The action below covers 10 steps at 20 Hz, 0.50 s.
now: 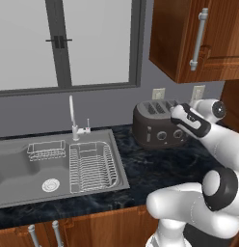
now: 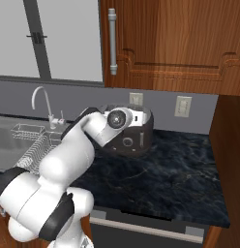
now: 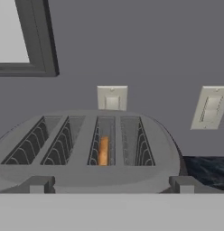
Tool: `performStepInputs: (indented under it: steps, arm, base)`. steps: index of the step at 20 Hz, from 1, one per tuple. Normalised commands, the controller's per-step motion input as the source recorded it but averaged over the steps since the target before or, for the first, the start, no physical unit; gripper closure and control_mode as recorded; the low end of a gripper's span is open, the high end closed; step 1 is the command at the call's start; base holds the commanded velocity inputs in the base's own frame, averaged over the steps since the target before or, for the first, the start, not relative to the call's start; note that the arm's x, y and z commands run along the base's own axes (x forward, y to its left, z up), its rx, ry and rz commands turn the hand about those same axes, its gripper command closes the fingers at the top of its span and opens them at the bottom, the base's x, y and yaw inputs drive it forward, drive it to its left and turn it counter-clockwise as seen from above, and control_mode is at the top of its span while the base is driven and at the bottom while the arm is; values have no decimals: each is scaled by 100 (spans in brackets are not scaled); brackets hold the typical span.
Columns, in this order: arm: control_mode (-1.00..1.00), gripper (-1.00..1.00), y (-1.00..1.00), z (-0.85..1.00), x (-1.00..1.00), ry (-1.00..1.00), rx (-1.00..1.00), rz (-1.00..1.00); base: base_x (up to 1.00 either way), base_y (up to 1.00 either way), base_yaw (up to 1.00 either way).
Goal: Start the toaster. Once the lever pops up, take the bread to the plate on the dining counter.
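Observation:
The toaster (image 1: 155, 126) stands on the dark worktop against the back wall, right of the sink. In the hand view I look down at the toaster (image 3: 86, 149) from its front edge, and all four slots show. The bread (image 3: 103, 151), a thin tan slice, sits low in the third slot from the left. My gripper (image 3: 111, 185) is open, its fingertips (image 3: 39, 184) spread wide just in front of and above the toaster's top edge, holding nothing. From the left base view the hand (image 1: 181, 117) hovers at the toaster's right front. The plate and the dining counter are out of view.
A steel sink (image 1: 25, 169) with a wire rack (image 1: 92, 166) and a faucet (image 1: 72, 116) lies left of the toaster. Two wall outlets (image 3: 112, 98) (image 3: 209, 107) sit behind it. A wooden cabinet (image 1: 198, 38) hangs above. Bare worktop (image 2: 175, 174) extends to the right.

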Motion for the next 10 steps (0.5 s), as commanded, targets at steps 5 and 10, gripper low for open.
performStepInputs:
  steps: [5, 10]
  arm:
    - [-100, -100, 0, -2, 16, 2, 0, -5]
    - [-100, -100, 0, 0, 22, 0, 0, -1]
  base:
    - [0, 0, 0]
    - [0, 0, 0]
